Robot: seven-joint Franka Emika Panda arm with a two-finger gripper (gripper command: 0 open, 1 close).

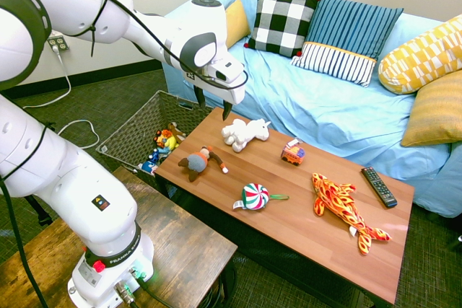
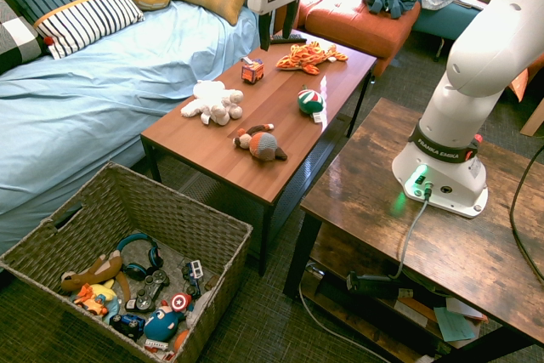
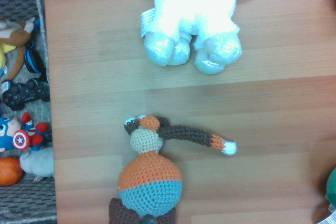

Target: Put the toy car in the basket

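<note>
Orange-red toy car [image 1: 293, 153] on wooden table [image 1: 303, 214], open end effector [image 1: 214, 104] apparently empty above the table.

White glossy arm [image 1: 79, 178] of rounded segments with grey joint rings; black cables strapped along it; a yellow warning sticker and black "FRANKA EMIKA" band near its base; white pincer [image 1: 214, 104] with dark fingers [image 1: 227, 110].

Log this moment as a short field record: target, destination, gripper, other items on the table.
target: toy car, on the wooden table, untouched
destination: basket on the floor at the table's end, already holding toys
gripper: gripper open, empty, pointing down above the table end by the basket
other items: white plush, crocheted toy, striped candy toy, flame-patterned fish, remote
</note>
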